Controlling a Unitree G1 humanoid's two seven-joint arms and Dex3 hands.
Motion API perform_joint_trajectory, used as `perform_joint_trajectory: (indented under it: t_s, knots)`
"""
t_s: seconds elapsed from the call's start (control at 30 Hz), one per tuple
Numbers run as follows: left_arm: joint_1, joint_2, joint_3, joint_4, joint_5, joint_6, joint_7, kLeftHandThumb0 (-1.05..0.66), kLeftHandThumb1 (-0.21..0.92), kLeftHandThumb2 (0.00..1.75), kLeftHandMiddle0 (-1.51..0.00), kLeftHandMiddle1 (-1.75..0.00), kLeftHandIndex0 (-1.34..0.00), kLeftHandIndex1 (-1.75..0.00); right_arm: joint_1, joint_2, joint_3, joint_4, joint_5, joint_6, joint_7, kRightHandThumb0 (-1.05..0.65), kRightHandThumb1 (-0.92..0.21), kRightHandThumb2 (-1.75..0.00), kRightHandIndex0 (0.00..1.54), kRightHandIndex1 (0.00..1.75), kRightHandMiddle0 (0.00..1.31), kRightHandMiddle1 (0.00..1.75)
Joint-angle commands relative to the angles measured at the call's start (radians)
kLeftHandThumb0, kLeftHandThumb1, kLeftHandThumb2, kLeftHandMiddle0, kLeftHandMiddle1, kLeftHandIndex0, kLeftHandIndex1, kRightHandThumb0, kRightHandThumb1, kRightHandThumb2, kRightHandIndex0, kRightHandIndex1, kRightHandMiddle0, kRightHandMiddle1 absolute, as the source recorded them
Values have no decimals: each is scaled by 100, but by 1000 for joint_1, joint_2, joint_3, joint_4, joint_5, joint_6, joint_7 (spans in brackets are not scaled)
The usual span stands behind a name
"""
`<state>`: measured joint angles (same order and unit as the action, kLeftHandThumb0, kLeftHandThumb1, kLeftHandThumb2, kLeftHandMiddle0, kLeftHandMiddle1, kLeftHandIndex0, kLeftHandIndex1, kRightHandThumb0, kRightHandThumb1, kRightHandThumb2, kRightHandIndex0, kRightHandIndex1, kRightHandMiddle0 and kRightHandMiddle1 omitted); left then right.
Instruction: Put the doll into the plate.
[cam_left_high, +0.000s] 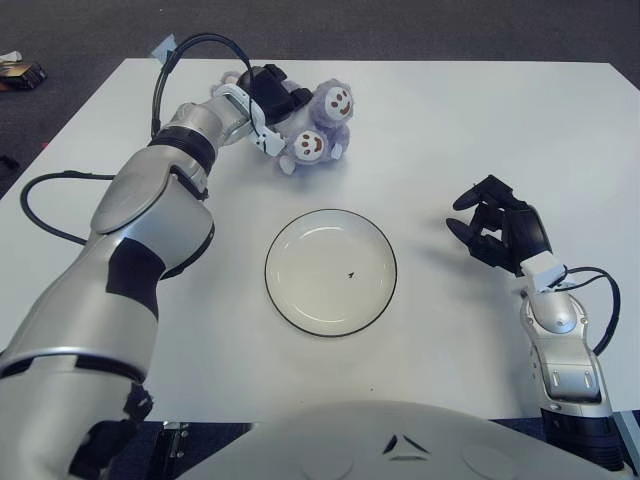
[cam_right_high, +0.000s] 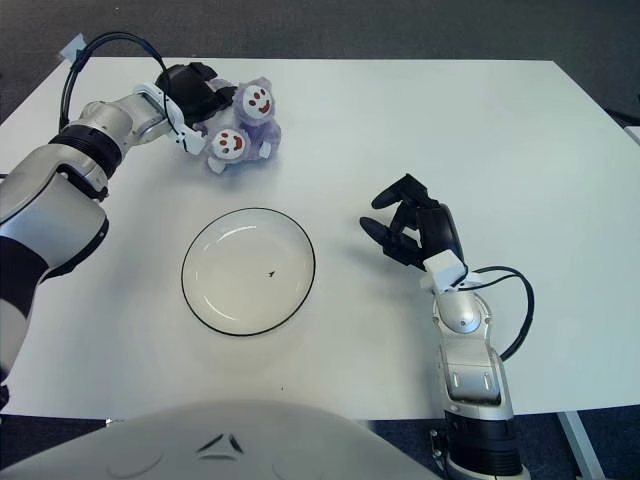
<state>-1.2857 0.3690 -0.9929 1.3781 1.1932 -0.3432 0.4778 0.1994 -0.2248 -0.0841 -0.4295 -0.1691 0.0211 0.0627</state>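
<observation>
Left eye view: left hand (cam_left_high: 272, 96) at the table's (cam_left_high: 500, 120) far-left area, black fingers pressed against the purple doll (cam_left_high: 322, 124); a firm grasp cannot be confirmed. Doll lies on the table beyond the plate (cam_left_high: 330, 271), apart from it. Right hand (cam_left_high: 498, 232) shows right of the plate, fingers loosely curled, holding nothing.

No readable text, label, brand or number shows anywhere; the doll (cam_left_high: 318, 125) bears only stitched smiling faces. The plate (cam_left_high: 290, 300) has a small dark speck near its center.
</observation>
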Motion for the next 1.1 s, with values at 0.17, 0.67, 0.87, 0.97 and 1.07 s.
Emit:
perform_joint_trajectory:
  t_s: [0.17,0.67,0.87,0.97,1.07]
  knots:
    - [34,-4,-24,14,12,19,22,-46,74,0,-14,-126,-63,-10,12,4,-14,-15,10,-18,-1,-36,-92,-26,84,175,49,145]
    - [40,-35,52,9,-85,5,-99,-52,88,0,-43,-115,-41,-54,23,6,-14,-27,19,-14,4,-36,-92,-25,84,175,49,145]
    - [47,-42,109,5,-152,-37,-144,-52,90,0,-45,-113,-33,-79,24,8,-10,-27,18,-13,4,-36,-92,-25,84,175,49,145]
    - [53,-44,136,4,-185,-57,-170,-51,91,0,-40,-127,-28,-96,25,9,-8,-28,18,-12,4,-36,-92,-25,84,175,49,145]
    - [63,-50,170,2,-223,-75,-201,-51,91,0,-39,-135,-26,-106,26,9,-6,-31,17,-8,7,-36,-92,-25,84,175,49,145]
